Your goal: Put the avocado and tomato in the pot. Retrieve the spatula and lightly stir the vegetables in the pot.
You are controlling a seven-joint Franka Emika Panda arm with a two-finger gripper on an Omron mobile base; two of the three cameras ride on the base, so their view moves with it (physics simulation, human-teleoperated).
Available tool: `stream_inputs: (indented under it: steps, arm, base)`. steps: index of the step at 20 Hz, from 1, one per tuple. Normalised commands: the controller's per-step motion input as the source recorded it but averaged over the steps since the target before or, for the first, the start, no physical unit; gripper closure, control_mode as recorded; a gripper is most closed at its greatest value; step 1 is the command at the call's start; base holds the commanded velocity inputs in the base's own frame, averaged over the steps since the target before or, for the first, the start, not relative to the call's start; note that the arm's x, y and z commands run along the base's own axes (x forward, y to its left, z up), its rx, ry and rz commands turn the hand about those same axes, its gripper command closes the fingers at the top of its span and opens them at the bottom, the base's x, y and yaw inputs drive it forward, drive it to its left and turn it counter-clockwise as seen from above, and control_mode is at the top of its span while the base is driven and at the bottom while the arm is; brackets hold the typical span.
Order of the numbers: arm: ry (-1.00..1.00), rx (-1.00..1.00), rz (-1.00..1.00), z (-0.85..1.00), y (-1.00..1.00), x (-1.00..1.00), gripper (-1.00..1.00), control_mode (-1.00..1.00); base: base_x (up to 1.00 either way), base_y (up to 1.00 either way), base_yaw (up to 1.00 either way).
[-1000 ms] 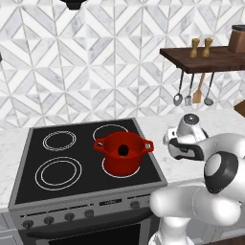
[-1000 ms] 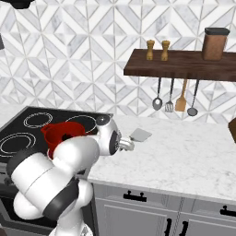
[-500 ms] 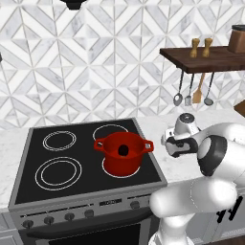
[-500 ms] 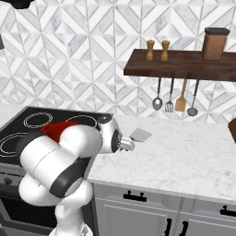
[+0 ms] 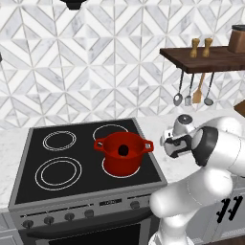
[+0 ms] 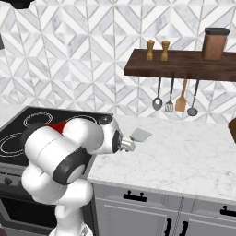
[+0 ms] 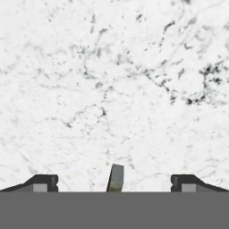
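Observation:
The red pot (image 5: 123, 155) stands on the stove's front right burner, and the dark avocado (image 5: 123, 150) lies inside it. The tomato is out of view. On the marble counter right of the stove lies the pale grey spatula (image 6: 140, 135), its blade pointing away from the robot. My gripper (image 7: 114, 183) hangs open over the counter in the hand view, fingertips (image 7: 44, 182) wide apart. The end of the spatula's thin handle (image 7: 116, 177) rises between them, touching neither. My arm's white wrist (image 5: 179, 139) hovers just right of the pot.
The black stove top (image 5: 57, 165) has several ringed burners. A wooden shelf (image 6: 184, 64) holds shakers and a jar, and a ladle (image 6: 157, 102), a wooden spoon (image 6: 181, 103) and other utensils hang under it. The marble counter (image 6: 184, 161) stretches to the right.
The arm's elbow and shoulder have swung round and the wrist has sunk slightly toward the counter. Pot and spatula lie where they were, and the jaws stay open.

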Motion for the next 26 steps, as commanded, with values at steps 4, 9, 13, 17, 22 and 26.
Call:
stream_inputs:
  steps: [4, 9, 13, 17, 22, 26]
  arm:
    - [0.00, 0.00, 0.00, -0.07, -0.09, 0.33, -1.00, -1.00]
    - [0.00, 0.00, 0.00, -0.18, -0.20, 0.19, -1.00, -1.00]
    - [0.00, 0.00, 0.00, -0.20, -0.09, 0.01, -1.00, -1.00]
    - [0.00, 0.00, 0.00, -0.02, 0.01, -0.06, 1.00, -1.00]
    - [-0.04, 0.00, -0.03, 0.00, 0.01, -0.21, 1.00, -1.00]
    - [-0.01, 0.00, -0.04, 0.13, 0.00, 0.01, 1.00, -1.00]
  base:
    - [0.00, 0.00, 0.00]
    - [0.00, 0.00, 0.00]
    - [0.00, 0.00, 0.00]
    - [0.00, 0.00, 0.00]
    - [0.00, 0.00, 0.00]
    - [0.00, 0.00, 0.00]
